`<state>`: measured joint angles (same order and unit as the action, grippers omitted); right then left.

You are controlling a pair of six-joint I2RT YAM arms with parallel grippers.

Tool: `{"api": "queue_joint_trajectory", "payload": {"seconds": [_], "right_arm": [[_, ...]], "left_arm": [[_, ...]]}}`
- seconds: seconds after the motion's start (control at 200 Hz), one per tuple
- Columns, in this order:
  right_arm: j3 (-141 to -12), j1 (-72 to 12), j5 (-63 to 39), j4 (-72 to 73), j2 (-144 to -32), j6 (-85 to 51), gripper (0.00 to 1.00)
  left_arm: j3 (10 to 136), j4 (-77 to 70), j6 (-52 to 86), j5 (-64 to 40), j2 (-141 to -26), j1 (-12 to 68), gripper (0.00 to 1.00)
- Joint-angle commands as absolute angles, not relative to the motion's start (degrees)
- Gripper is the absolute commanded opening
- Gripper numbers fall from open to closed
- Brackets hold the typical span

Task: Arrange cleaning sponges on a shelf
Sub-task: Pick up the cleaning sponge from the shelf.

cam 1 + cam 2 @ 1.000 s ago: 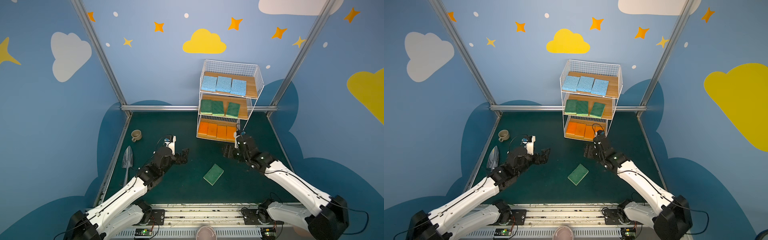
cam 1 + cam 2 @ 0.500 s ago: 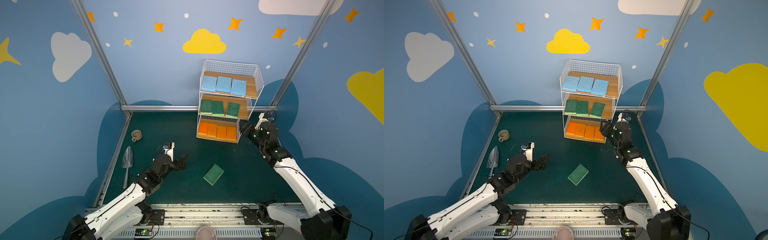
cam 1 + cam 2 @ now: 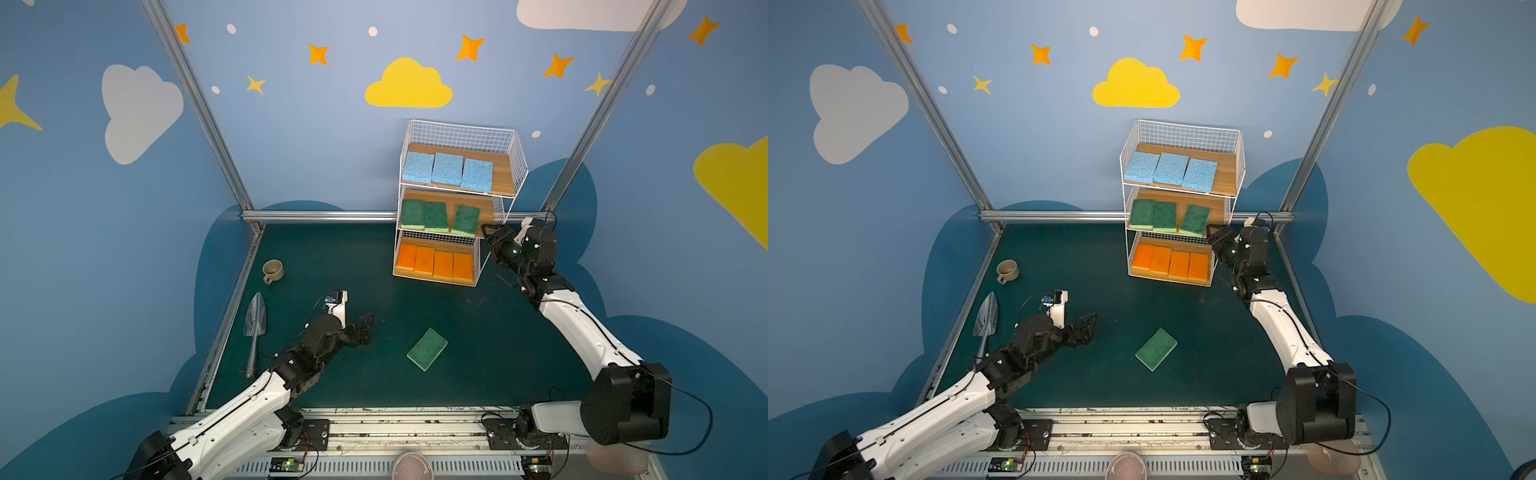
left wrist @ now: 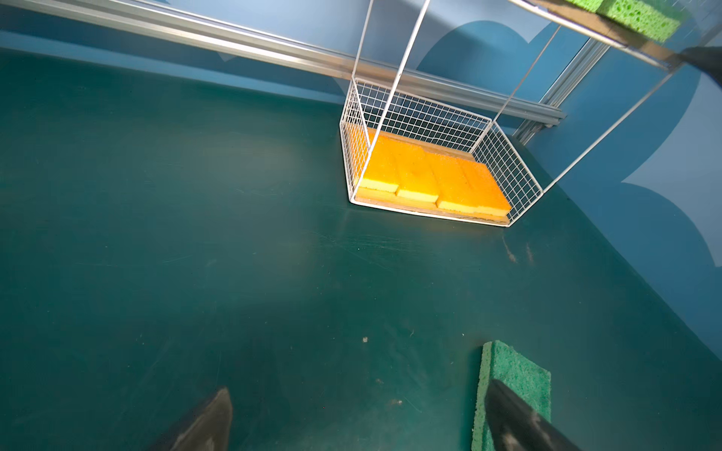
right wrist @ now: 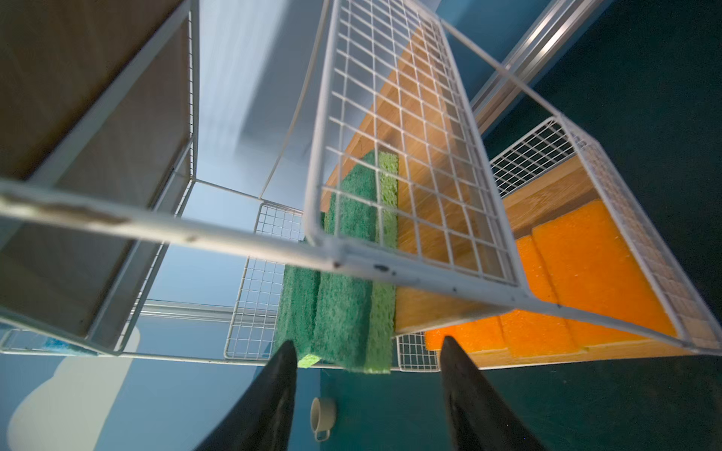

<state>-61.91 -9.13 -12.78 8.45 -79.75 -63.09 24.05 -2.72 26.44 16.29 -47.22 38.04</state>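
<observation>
Loose sponge [image 3: 427, 349]: you have it flat on the mat [image 3: 498, 332], green side up and slanted, at about 5 o'clock from the mat's middle, touching nothing.
Shelf [image 3: 459, 126]: it stands upright at 1 o'clock, close to the back rail [image 3: 324, 215].
Top board [image 3: 503, 176]: three blue sponges [image 3: 447, 168] lie side by side toward its 9 o'clock end.
Middle board [image 3: 487, 208]: three green sponges [image 3: 435, 216] lie here. Two touch each other at the 9 o'clock end, and the third sits skewed just beside them (bare wood shows beyond it toward 3 o'clock).
Bottom board [image 3: 436, 244]: four orange sponges [image 3: 434, 262] lie edge to edge in one row.
Left gripper [image 3: 362, 330]: your left one hovers low at 9 o'clock of the loose sponge, near it but apart in both top views. Its fingers [image 4: 515, 421] are spread wide with nothing between them.
Right gripper [image 3: 491, 233]: your right one is raised at the 3 o'clock end of the middle board, just outside the wire side. Its fingers [image 5: 273, 394] stand apart, gripping nothing, and point toward the green sponges.
Mug [image 3: 273, 271]: upright at 10 o'clock, well apart from both grippers.
Trowel [image 3: 254, 328]: it lies at 9 o'clock beside the mat's edge, blade toward 12 o'clock, handle toward 6.
</observation>
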Motion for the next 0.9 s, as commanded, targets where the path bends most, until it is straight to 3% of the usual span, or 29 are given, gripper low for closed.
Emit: {"api": "queue_joint_trajectory", "payload": {"seconds": [0.0, 0.235, 0.616, 0.896], "right_arm": [[-64.4, -8.7, -18.2, 11.7, -81.0, -67.8, 0.58], [-64.2, -8.7, -20.8, 17.1, -84.6, -71.1, 0.56], [-64.3, -8.8, -20.4, 14.2, -84.9, -71.1, 0.48], [-61.9, -9.0, -17.2, 9.5, -79.9, -68.4, 0.57]], "left_arm": [[22.9, -3.8, 26.9, 16.0, -46.6, 38.3, 1.00], [22.8, -3.8, 26.7, 15.2, -46.7, 38.1, 1.00], [23.1, -3.6, 25.9, 15.4, -46.8, 38.1, 1.00], [23.5, -3.6, 25.8, 15.1, -47.7, 37.9, 1.00]]}}
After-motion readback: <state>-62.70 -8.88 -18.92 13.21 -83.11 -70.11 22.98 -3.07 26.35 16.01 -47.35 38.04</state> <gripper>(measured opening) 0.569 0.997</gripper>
